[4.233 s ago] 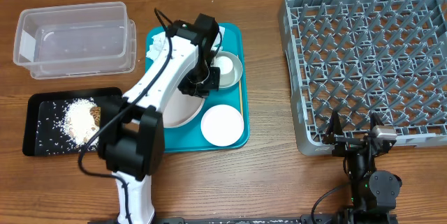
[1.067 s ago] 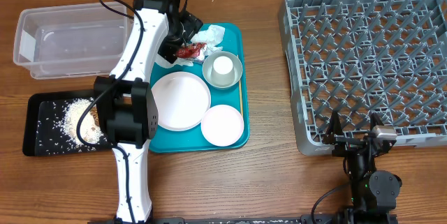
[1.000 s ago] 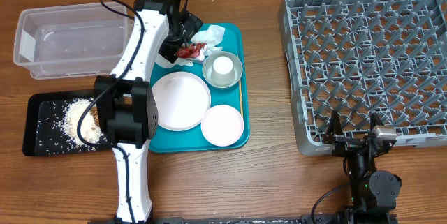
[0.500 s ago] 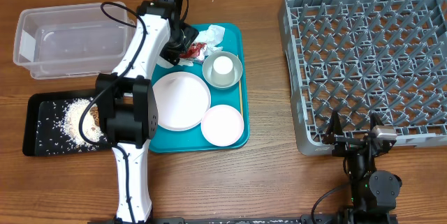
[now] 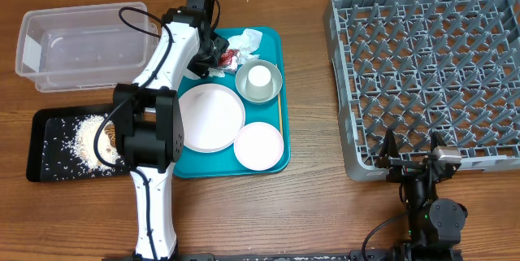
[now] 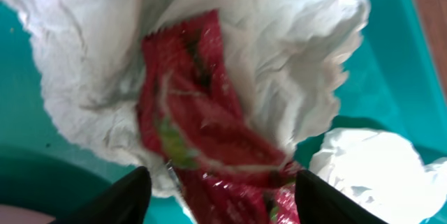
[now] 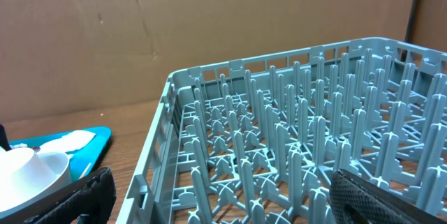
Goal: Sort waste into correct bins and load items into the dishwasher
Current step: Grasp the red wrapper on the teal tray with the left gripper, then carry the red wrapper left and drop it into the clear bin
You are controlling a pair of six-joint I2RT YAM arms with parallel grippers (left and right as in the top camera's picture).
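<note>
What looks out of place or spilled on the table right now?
Trash sits among the dishes: a red wrapper tangled in crumpled napkins at the far end of the teal tray. White rice-like crumbs lie scattered across the black tray. Nothing looks broken.

Red wrapper (image 6: 202, 126), crinkled, nested in crumpled white napkins (image 5: 246, 41) at the teal tray's (image 5: 272, 40) far edge; cup (image 5: 258, 78) standing in grey-rimmed bowl (image 5: 279, 84) beside them; white plate (image 5: 211, 116) and smaller white dish (image 5: 259, 145) toward its near edge.
</note>
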